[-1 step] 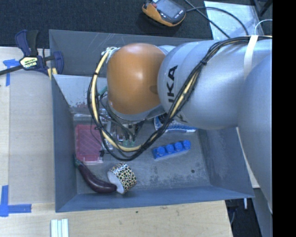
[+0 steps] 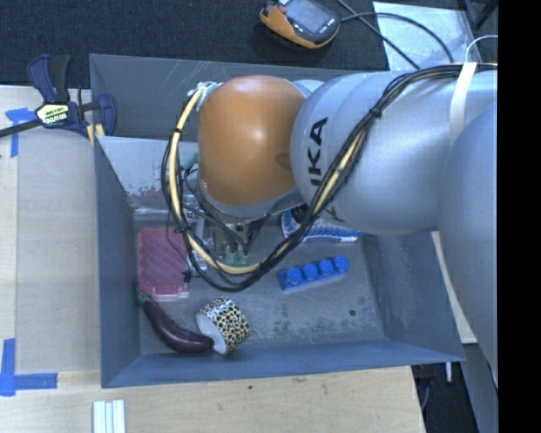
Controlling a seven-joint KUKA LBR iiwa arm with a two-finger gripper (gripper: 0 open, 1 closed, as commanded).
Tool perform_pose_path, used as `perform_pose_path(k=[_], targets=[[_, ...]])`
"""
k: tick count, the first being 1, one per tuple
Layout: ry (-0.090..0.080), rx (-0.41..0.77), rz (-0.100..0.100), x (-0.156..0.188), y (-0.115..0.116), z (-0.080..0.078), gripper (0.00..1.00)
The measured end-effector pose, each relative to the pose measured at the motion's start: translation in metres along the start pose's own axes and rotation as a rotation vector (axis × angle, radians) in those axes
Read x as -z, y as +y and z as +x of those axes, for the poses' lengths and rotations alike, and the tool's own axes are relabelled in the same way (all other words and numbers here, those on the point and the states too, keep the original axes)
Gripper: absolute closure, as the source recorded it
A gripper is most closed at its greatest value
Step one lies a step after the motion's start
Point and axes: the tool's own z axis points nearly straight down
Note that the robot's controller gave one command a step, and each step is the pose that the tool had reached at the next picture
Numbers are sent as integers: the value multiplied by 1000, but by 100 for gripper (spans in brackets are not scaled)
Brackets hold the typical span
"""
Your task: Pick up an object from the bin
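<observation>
— Where is the pincer (image 2: 230, 243)?
— Low in the bin (image 2: 118, 254), under the orange cover (image 2: 245, 135), just beside the right edge of the pink pad (image 2: 161, 264). Whether it is apart or together I cannot tell; the cover and the cables hide it from where I stand.
— Which thing would it take, then?
— I judge the pad is nearest. The blue brick (image 2: 313, 273) lies on the other side, a little apart, and a blue-white packet (image 2: 314, 227) is half under the arm (image 2: 397, 152).
— Why does everything sit in the middle?
— The walls slope inward, so I think loose things slide down to the flat floor. The aubergine (image 2: 173, 331) and the spotted roll of tape rest touching each other at the foot of the near wall.
— And the floor?
— Grey metal, scuffed and dusty. Probably slippery under a flat pad, and the pad lies close to the left wall, so there is little room on that side.
— Around the bin?
— Behind the far wall, a dark bench with an orange-black device (image 2: 300, 21) and cables.
</observation>
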Motion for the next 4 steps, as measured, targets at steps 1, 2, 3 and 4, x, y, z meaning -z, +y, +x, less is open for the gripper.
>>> perform_pose_path(k=[1,2,3,4], targets=[[6,47,2,-64,-53,52,0],[-6,511,-2,-65,-42,49,0],[8,191,0,-90,-64,48,0],[21,631,1,-132,-60,48,0]])
